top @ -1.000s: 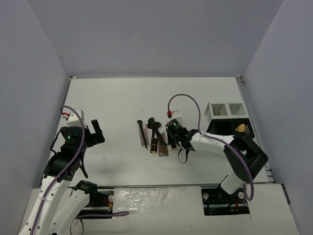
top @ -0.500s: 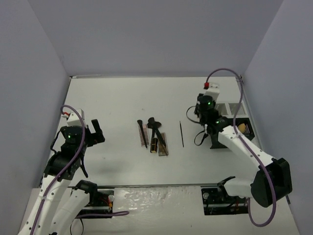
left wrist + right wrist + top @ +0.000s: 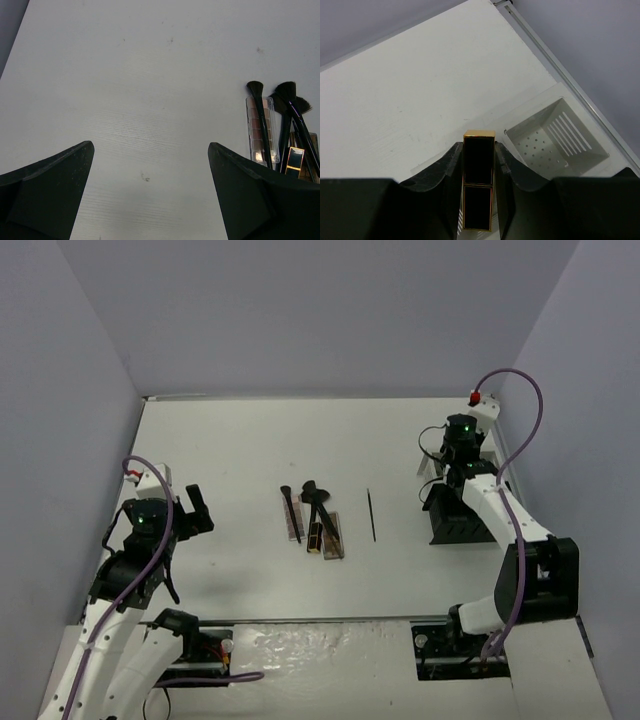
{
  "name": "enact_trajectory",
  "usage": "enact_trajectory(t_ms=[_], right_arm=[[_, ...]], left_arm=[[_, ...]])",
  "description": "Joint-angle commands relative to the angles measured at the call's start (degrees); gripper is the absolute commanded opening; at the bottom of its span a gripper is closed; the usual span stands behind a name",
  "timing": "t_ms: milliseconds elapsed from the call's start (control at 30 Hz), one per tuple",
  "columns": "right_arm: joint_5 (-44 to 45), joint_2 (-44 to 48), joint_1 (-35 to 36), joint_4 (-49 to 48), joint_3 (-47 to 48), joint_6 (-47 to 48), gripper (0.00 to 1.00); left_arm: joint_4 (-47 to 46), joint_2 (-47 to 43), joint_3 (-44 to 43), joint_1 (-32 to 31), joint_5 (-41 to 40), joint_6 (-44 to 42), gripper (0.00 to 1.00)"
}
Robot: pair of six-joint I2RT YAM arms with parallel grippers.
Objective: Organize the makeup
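The left gripper (image 3: 197, 508) hangs over the desk (image 3: 240, 440) with its 2 fingers (image 3: 55, 185) spread wide and nothing between them. Ahead of it and to its right lies the makeup pile: a pink palette (image 3: 260, 131) flat on the desk, black brushes (image 3: 289, 117) crossing beside and over it with their bristles pointing away, and a loose tube (image 3: 295, 157) with gold edges among the handles. From above, a 2nd palette (image 3: 335, 535) shows on the pile's far side.

Right of the pile, apart from it, 1 slim brush (image 3: 371, 514) lies alone, roughly between the pile and the rack (image 3: 455, 520).

The right gripper (image 3: 479, 172) is over the rack's far end, near the desk's right edge. Its fingers are pressed on the held tube (image 3: 479, 160), black with a gold rim, which stands lengthwise between them and sticks out past the tips. Just ahead and to the right of it sits a white bin (image 3: 560, 137) with a perforated floor and slotted wall.
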State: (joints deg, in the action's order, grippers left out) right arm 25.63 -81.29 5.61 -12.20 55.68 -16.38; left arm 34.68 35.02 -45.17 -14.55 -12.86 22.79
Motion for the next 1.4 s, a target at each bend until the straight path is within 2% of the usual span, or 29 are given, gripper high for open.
enact_trajectory(t_ms=[0, 133, 267, 433, 600, 733, 967, 1133, 1367], right_arm=[[-2.71, -0.56, -0.15, -4.67, 3.36, -0.05, 0.30], [-5.69, 2.49, 0.49, -4.27, 2.15, 0.83, 0.49], [-7.89, 6.13, 2.48, -2.12, 1.40, 1.34, 0.53], [-11.32, 10.38, 11.51, 2.02, -0.61, 1.65, 0.53], [-12.52, 10.76, 24.10, 4.90, -4.28, -2.85, 0.50], [-10.48, 7.75, 34.00, 4.91, -6.50, -8.96, 0.49], [-0.73, -2.38, 49.06, 4.91, -4.60, -18.21, 0.49], [3.06, -10.03, 52.93, 4.91, -2.13, -24.12, 0.49], [5.14, -16.22, 54.99, 4.65, 0.85, -26.30, 0.48]], left_arm=[[-2.08, 0.05, -1.24, 0.31, 0.21, 0.33, 0.97], [-2.16, 0.21, -1.24, 0.31, 0.29, 0.33, 0.97], [-2.24, 0.39, -1.33, 0.31, 0.38, 0.33, 0.97], [-2.16, 0.40, -1.33, 0.34, 0.21, 0.33, 0.97], [-2.16, 0.67, -1.33, 0.40, 0.12, 0.33, 0.97], [-2.16, 0.95, -1.33, 0.40, 0.21, 0.33, 0.97], [-1.98, 1.28, -1.33, 0.40, 0.03, 0.33, 0.97], [-1.98, 1.22, -1.33, 0.40, 0.10, 0.33, 0.97], [-1.98, 0.81, -1.33, 0.43, 0.12, 0.33, 0.97]])
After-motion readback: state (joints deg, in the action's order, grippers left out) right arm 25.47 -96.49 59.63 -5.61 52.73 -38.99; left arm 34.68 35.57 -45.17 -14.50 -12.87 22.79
